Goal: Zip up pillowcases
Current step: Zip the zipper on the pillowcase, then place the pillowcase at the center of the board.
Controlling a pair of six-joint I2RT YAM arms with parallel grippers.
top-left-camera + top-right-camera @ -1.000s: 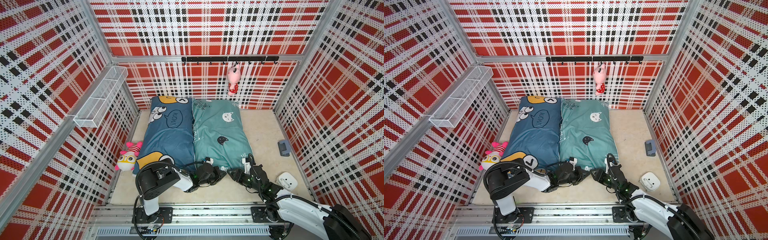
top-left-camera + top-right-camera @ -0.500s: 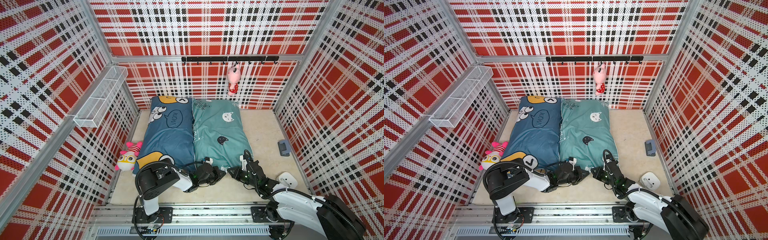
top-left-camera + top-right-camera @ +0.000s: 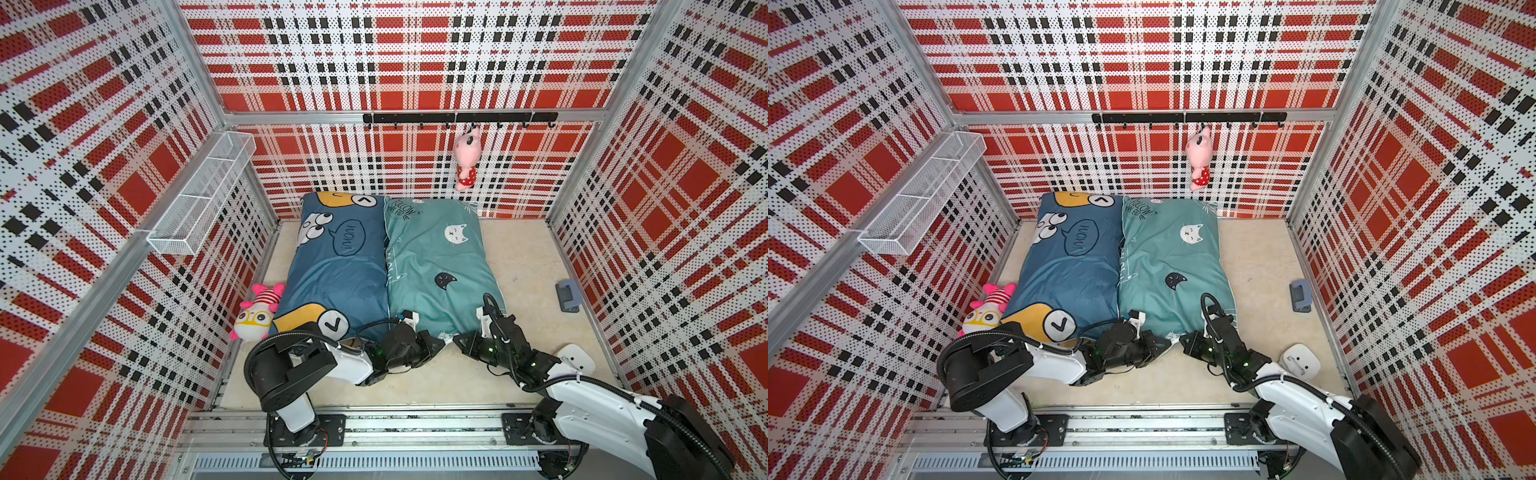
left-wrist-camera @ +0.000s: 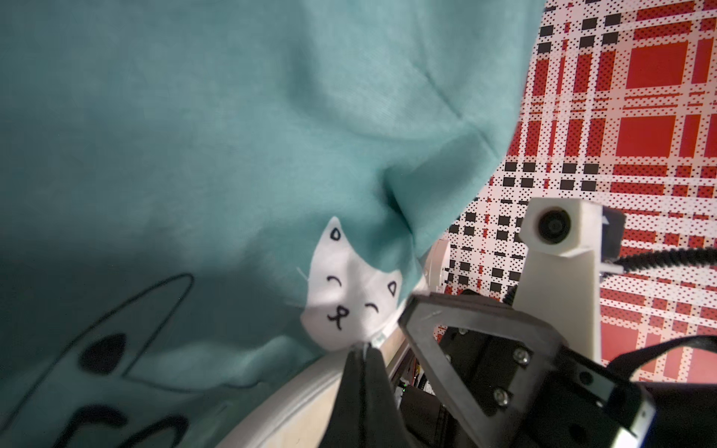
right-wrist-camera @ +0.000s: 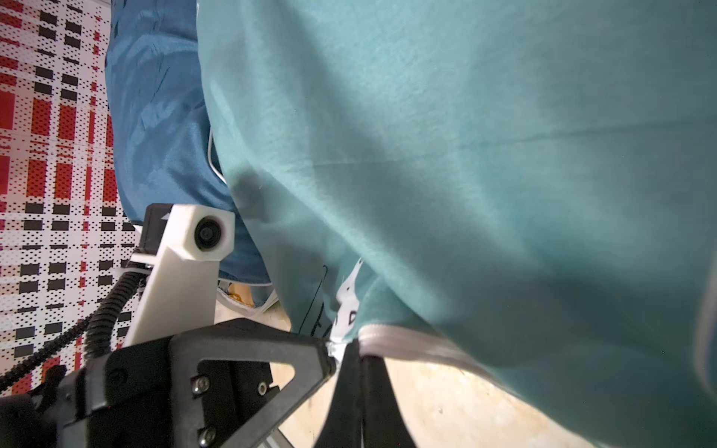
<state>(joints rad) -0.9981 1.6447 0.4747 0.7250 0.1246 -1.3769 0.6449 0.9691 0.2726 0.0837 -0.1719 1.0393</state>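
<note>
Teal pillowcase [image 3: 436,266], a large rectangular fabric cover printed with cat faces and edged in white piping, lies on the beige table [image 3: 523,257] with its long side touching a dark blue fabric pillowcase [image 3: 340,270] bearing yellow cartoon faces, as both arms work at its near end. The left gripper [image 4: 362,351] is pinched tight on the hem just below a white cat-face patch [image 4: 349,302], and the right gripper [image 5: 357,349] is clamped on the white piping [image 5: 411,343] right beside it, the two sets of fingertips almost touching at the middle of that near edge. Whether either one has the zip's slider between its pads cannot be told: the spot is too small and partly hidden by the fingers. The step in hand appears to be securing the open end of the teal pillowcase before the zip is drawn. The next move probably calls for one arm to anchor the hem and keep it taut while the other pulls sideways along the edge, low and straight, so that thin fabric does not slip from the pinch or bunch ahead of it. Both arms lie low over the table, the left folded at the elbow and stretched across from its base, the right reaching in diagonally from the opposite corner, both grippers slanting down toward the table. Neither gripper holds the dark blue pillowcase, and the state of its zip cannot be seen.
</note>
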